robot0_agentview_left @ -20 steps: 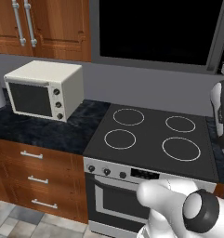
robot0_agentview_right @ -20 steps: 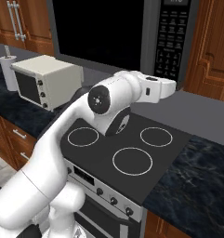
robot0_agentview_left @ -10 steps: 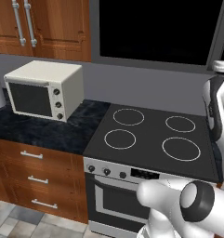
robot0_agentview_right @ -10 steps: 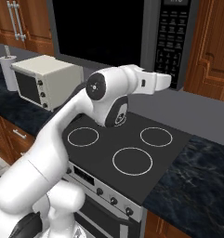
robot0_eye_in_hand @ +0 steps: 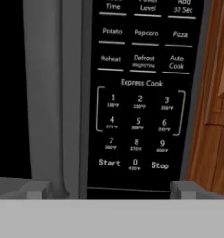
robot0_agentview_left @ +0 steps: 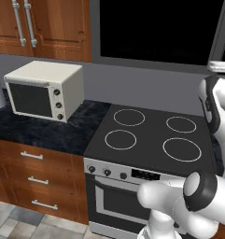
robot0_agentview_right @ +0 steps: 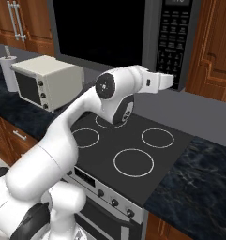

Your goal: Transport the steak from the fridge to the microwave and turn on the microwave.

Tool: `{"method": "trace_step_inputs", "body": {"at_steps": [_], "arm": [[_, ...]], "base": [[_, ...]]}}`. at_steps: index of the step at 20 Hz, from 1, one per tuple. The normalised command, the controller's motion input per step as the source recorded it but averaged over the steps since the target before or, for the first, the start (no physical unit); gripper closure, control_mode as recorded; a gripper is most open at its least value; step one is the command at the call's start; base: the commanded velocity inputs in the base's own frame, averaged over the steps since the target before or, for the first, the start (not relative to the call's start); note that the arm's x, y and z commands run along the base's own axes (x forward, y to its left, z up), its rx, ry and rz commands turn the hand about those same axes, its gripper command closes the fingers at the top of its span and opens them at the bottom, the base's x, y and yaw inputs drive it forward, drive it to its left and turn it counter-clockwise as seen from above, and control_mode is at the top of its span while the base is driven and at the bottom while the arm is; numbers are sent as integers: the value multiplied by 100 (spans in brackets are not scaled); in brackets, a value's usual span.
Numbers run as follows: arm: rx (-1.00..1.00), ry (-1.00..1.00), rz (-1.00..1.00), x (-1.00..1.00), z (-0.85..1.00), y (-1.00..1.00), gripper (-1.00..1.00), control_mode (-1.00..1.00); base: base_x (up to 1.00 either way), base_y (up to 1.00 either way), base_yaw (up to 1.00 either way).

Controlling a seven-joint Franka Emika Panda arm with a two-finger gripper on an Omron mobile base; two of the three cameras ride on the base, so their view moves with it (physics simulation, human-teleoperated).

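The microwave [robot0_agentview_right: 100, 28] is built in above the stove, its dark glass door shut; it also fills the top of the left base view [robot0_agentview_left: 156, 28]. My gripper [robot0_agentview_right: 167, 81] reaches out level toward the lower end of its black control panel [robot0_agentview_right: 173, 37]. In the hand view my gripper [robot0_eye_in_hand: 111, 189] is open with nothing between the fingertips [robot0_eye_in_hand: 36, 188], and it faces the keypad just below the Start button [robot0_eye_in_hand: 109, 162]. The steak is hidden. The fridge is out of view.
A black four-ring stovetop [robot0_agentview_left: 151, 137] lies under the arm. A small cream box oven [robot0_agentview_right: 46, 79] stands on the dark counter to the left, with a paper towel roll [robot0_agentview_right: 9, 72] beyond it. Wooden cabinets [robot0_agentview_right: 213, 47] flank the microwave's right side.
The arm has lifted a little, and the hand has risen slightly toward the bottom of the control panel. Nothing else has moved.
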Motion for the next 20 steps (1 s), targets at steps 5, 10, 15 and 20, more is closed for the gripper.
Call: {"method": "trace_step_inputs", "body": {"at_steps": [5,10,15,20], "arm": [[0,0,0,0,-2,-24,-100,-100],[0,0,0,7,0,-10,-100,-100],[0,0,0,9,0,-3,-100,-100],[0,0,0,3,0,-15,-100,-100]], "base": [[0,0,0],[0,0,0],[0,0,0],[0,0,0]]}}
